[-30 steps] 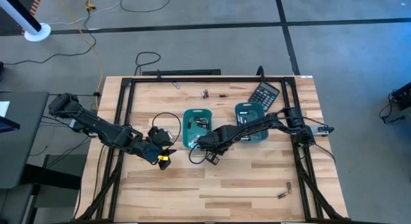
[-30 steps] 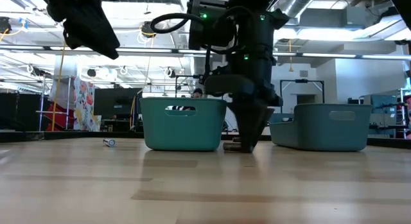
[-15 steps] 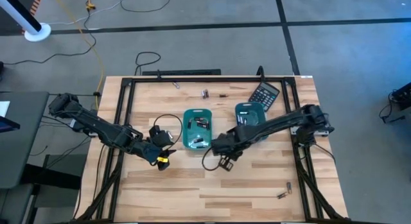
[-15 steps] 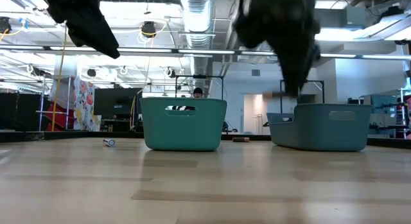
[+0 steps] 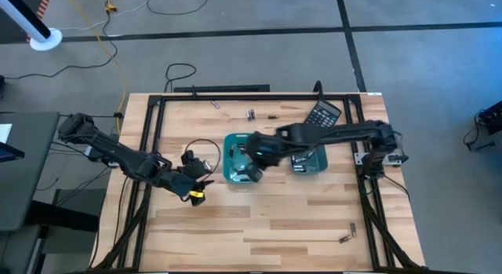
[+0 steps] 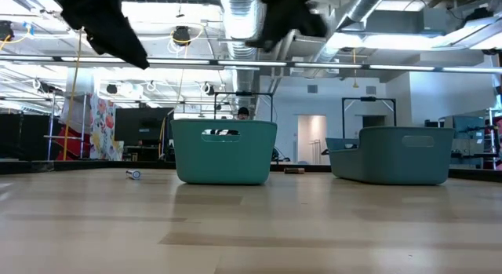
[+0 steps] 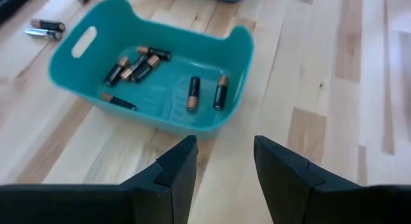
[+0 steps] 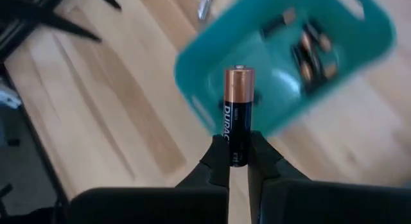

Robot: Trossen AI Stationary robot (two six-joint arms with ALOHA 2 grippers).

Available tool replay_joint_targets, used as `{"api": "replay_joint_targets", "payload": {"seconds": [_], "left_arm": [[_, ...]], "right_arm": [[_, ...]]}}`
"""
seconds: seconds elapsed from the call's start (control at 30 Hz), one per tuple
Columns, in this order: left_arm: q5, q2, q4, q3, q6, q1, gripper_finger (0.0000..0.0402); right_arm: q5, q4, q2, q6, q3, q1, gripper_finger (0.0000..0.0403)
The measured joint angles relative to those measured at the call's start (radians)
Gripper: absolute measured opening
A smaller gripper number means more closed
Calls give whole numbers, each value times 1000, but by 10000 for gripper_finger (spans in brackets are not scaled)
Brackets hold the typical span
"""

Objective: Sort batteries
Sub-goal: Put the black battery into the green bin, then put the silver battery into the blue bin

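Over the left teal tray [image 5: 239, 158] at centre frame, my right pincer [image 5: 252, 171] has swung back from the bare worktop [image 5: 314, 219], clamped on a copper-topped battery [image 8: 237, 115] — drop looks next; left pincer [image 5: 198, 189] waits half-open.

One black battery [image 8: 236, 115] with a coppery end stands upright, clamped in the right gripper [image 8: 237, 161]. Seven more batteries [image 7: 192, 94] (black, coppery-ended) lie flat in a teal tray [image 7: 77, 73].
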Motion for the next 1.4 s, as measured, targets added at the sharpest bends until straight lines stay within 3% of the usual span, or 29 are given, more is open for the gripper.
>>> {"api": "replay_joint_targets", "payload": {"seconds": [0.27, 0.53, 0.8, 1.4], "left_arm": [[-7, -265, 79, -201, -36, 0, 151], [-7, -503, 78, -290, -33, 1, 151], [-7, -582, 18, -306, 16, 0, 151], [-7, -583, -106, -306, 39, 1, 151]], "right_arm": [[-83, -76, 324, -145, 292, -71, 19], [-180, -102, 541, -151, 374, -147, 19], [-185, -102, 598, -138, 375, -172, 26], [-184, -82, 596, -59, 375, -191, 137]]}}
